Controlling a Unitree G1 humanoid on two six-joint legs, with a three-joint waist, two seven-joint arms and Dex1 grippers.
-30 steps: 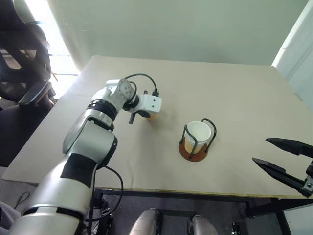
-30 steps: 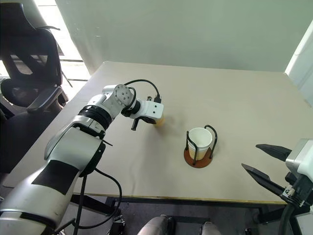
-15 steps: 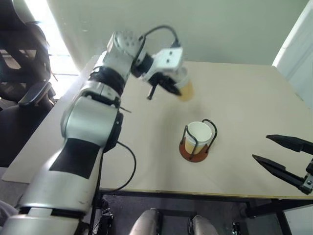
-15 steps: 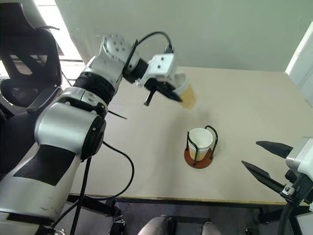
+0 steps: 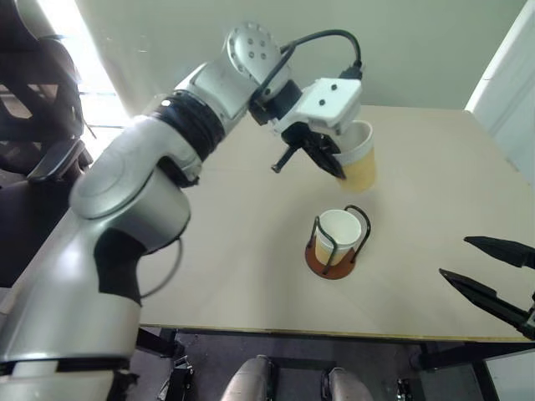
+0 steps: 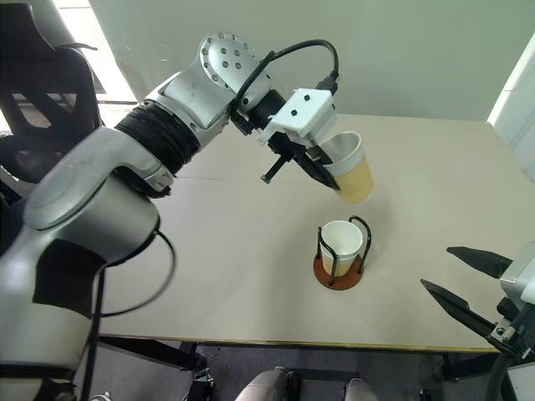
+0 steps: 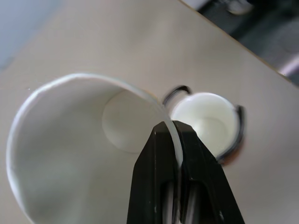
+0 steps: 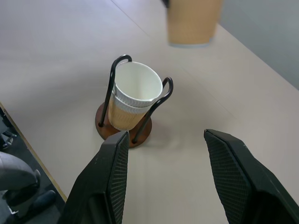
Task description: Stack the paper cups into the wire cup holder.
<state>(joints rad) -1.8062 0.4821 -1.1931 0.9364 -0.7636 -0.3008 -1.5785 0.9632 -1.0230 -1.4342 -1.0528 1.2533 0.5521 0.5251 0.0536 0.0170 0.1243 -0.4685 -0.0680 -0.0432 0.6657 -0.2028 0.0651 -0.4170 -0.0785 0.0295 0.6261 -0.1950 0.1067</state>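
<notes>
One cup (image 6: 349, 167) hangs tilted in the air, its rim pinched between the closed fingers of the left gripper (image 6: 328, 175), at about 12 o'clock above the holder (image 6: 341, 251). Two nested cups (image 8: 133, 100) sit in that holder on the table (image 5: 251, 276). At 4 o'clock from it, the right gripper (image 5: 493, 280) hovers with fingers spread, holding nothing.

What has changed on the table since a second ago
The left pincer, shut on a paper cup's rim, lifted it off the table and carried it above the wire cup holder. The holder with its two stacked cups and the open right pincer stayed put.
</notes>
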